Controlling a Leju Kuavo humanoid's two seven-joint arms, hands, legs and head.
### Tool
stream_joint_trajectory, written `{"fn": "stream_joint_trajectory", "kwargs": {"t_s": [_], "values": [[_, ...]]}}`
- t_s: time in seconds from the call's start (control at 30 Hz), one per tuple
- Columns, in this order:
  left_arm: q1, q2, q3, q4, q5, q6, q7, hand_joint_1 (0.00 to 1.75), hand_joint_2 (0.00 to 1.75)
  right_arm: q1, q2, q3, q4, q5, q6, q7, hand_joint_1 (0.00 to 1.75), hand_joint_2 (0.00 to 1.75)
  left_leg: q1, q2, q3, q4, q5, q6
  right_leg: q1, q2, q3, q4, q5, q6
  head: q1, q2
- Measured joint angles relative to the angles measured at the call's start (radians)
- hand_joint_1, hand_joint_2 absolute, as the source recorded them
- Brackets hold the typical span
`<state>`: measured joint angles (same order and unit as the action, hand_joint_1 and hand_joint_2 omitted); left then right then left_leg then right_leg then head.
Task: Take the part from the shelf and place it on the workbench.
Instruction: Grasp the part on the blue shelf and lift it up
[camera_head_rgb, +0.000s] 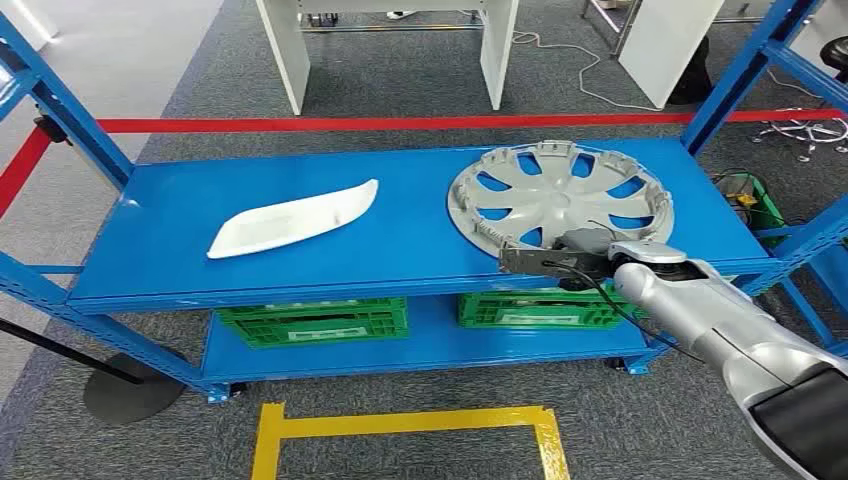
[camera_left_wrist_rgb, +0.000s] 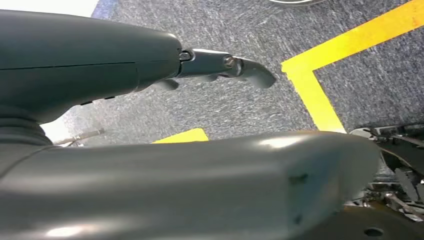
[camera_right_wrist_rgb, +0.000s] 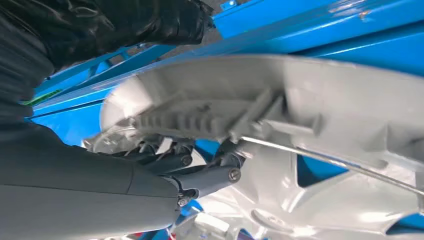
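Item one, nearest us: yellow floor tape (camera_head_rgb: 400, 425) marks a rectangle on the grey carpet in front of the shelf.

Item two: our right hand (camera_head_rgb: 560, 258) reaches in from the lower right to the front edge of the blue shelf (camera_head_rgb: 300, 180). In the right wrist view, its fingers (camera_right_wrist_rgb: 210, 177) curl onto the underside rim of the wheel cover (camera_right_wrist_rgb: 310, 115), so we log the hand as gripping that part.

Item three: our left hand (camera_left_wrist_rgb: 225, 67) hangs over the carpet, fingers extended and holding nothing.

Item four: the wheel cover (camera_head_rgb: 560, 190), silver-grey, lies flat on the right half of the top shelf board, its near rim at the hand.

Item five: a white curved panel (camera_head_rgb: 290, 220) lies on the left half, well apart from the cover.

Item six: two green crates (camera_head_rgb: 310, 322) sit on the lower shelf.

Item seven, farthest: a red barrier belt (camera_head_rgb: 400, 123) runs behind the shelf.
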<state>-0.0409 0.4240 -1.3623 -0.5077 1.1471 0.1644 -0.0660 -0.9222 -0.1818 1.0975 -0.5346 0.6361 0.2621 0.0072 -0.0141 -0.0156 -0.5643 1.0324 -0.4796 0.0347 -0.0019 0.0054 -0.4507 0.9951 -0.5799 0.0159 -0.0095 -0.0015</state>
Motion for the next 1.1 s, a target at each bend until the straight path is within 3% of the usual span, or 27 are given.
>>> {"fn": "stream_joint_trajectory", "kwargs": {"t_s": [0.63,0.67,0.77,0.8,0.93,1.07,1.1], "values": [[0.014,0.012,0.039,-0.037,-0.022,0.058,0.015,0.0,0.0,0.047,-0.022,-0.004,-0.08,0.041,-0.034,0.052,1.75,1.75,0.0,0.0,0.002,0.0,0.0,0.0,0.0,0.0,0.002,0.0,0.0,0.0,0.0,0.0],[0.014,0.012,0.04,-0.038,-0.022,0.058,0.015,0.0,0.0,0.048,-0.023,-0.005,-0.082,0.041,-0.034,0.052,1.49,1.75,0.0,0.0,0.002,0.0,0.0,0.0,0.0,0.0,0.002,0.0,0.0,0.0,0.0,0.0],[0.014,0.012,0.04,-0.04,-0.022,0.058,0.015,0.0,0.0,0.051,-0.023,-0.007,-0.085,0.044,-0.035,0.054,0.18,1.75,0.0,0.0,0.003,0.0,0.0,0.0,0.0,0.0,0.003,0.0,0.0,0.0,0.0,0.0],[0.014,0.012,0.041,-0.04,-0.022,0.059,0.015,0.0,0.0,0.053,-0.023,-0.007,-0.086,0.047,-0.036,0.056,0.0,1.75,0.0,0.001,0.003,0.0,0.0,0.0,0.0,0.001,0.003,-0.001,0.0,0.0,0.0,0.0],[0.014,0.014,0.048,-0.048,-0.029,0.065,0.021,0.0,0.0,0.065,-0.023,-0.007,-0.09,0.069,-0.039,0.061,0.0,1.75,0.0,0.003,0.005,0.0,0.0,0.0,0.0,0.004,0.003,-0.001,0.0,0.0,0.0,0.0],[0.015,0.015,0.058,-0.056,-0.031,0.067,0.026,0.0,0.0,0.078,-0.023,-0.007,-0.091,0.083,-0.04,0.061,0.0,0.0,0.0,0.003,0.006,-0.001,0.001,0.0,0.0,0.003,0.005,-0.001,0.001,0.001,0.0,0.0],[0.016,0.015,0.06,-0.057,-0.031,0.068,0.027,0.0,0.0,0.079,-0.023,-0.008,-0.091,0.086,-0.042,0.062,0.0,0.0,0.0,0.002,0.006,-0.001,0.001,0.0,0.0,0.002,0.005,-0.001,0.001,0.001,0.0,0.0]]}}
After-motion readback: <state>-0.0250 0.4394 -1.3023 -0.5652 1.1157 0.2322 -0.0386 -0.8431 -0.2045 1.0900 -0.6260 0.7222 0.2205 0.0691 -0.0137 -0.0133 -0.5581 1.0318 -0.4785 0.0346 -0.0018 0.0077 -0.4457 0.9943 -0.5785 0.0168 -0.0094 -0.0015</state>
